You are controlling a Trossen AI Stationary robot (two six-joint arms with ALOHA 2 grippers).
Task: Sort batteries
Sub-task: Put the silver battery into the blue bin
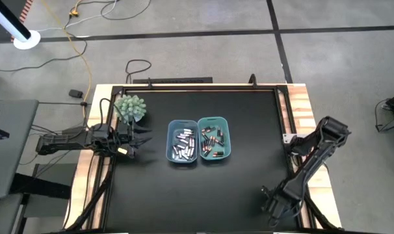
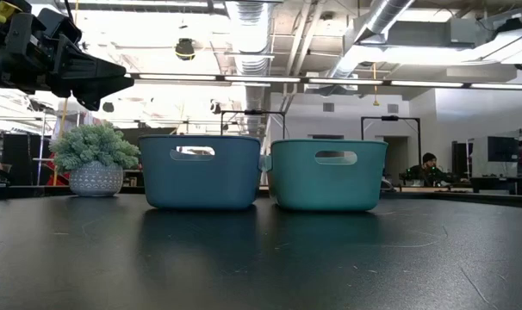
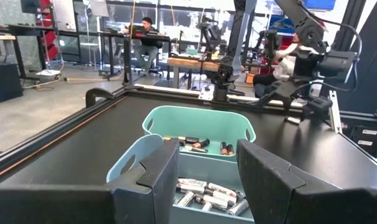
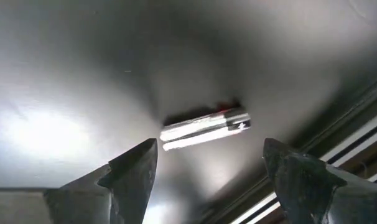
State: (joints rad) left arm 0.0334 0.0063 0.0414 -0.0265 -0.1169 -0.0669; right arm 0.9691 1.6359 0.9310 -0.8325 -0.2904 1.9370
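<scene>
A black table (image 1: pixel 203 195) with wooden side edges is set on grey floor; a workshop with a seated person (image 2: pixel 428 165) is seen beyond. Mid-table, small cylindrical batteries (image 1: pixel 182 144) are held in two blue plastic bins (image 1: pixel 183 142); one silvery battery (image 4: pixel 204 127) lies by the right edge. A potted succulent (image 1: pixel 131 107) stands near the left gripper (image 1: pixel 144 138), its fingers (image 3: pixel 157 177) parted, empty. The right gripper (image 4: pixel 210 171) is likewise spread, empty.

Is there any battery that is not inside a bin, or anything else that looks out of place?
Yes. One silvery battery lies loose on the black table, under the open right gripper, outside both blue bins. Nothing else stands out.
</scene>
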